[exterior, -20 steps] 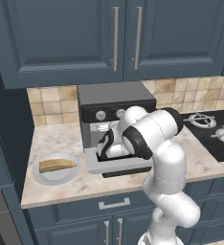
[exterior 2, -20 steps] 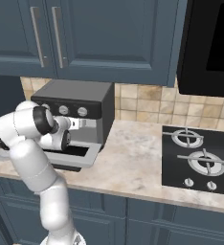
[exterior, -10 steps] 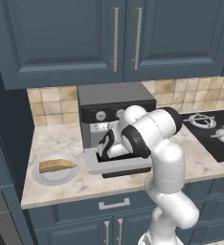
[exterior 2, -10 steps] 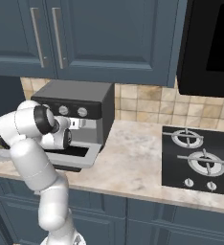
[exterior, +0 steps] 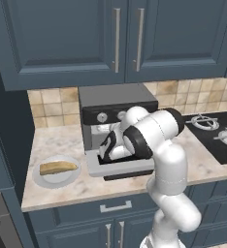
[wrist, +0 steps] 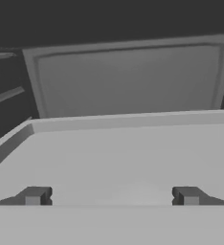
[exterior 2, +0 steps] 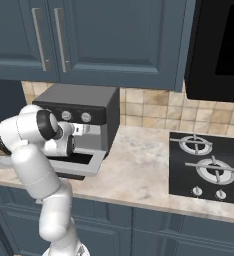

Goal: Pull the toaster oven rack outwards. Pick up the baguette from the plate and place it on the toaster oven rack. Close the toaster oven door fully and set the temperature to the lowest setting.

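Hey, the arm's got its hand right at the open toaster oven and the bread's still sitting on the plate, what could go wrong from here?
1. The open fingers sit right over the rack; if they close too high they may slip off without gripping its front edge.
2. The toaster oven door lies folded down under the hand, so a low pull could press on it.
3. The baguette lies on the plate well to the left, a wide swing past the oven.

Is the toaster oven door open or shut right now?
Open. The toaster oven door lies folded down flat in front of the toaster oven, and the hand view shows the light grey rack close up.
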Controlling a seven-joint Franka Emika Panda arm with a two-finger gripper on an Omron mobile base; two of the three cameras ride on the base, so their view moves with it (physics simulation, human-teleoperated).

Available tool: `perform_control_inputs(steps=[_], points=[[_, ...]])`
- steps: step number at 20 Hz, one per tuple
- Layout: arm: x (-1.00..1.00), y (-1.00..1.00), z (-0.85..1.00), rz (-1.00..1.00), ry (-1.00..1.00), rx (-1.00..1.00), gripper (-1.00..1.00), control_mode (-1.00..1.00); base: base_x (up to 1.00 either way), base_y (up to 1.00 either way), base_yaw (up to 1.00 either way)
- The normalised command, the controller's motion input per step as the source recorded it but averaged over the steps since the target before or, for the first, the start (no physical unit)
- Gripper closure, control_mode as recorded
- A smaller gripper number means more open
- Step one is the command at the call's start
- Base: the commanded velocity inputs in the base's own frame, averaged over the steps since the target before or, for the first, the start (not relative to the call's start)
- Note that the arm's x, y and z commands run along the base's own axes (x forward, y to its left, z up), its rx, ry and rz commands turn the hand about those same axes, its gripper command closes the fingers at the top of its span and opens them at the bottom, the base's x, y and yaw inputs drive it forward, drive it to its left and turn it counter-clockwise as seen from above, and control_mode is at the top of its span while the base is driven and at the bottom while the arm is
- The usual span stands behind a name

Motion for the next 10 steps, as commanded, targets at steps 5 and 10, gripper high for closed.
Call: perform_control_inputs(steps=[5,10], points=[[-0.49,0.0,-1.0,0.0,0.4,-0.05,-1.0,-1.0,0.0,0.0,0.0],[-0.95,0.0,-1.0,0.0,0.5,-0.11,-1.0,-1.0,0.0,0.0,0.0]])
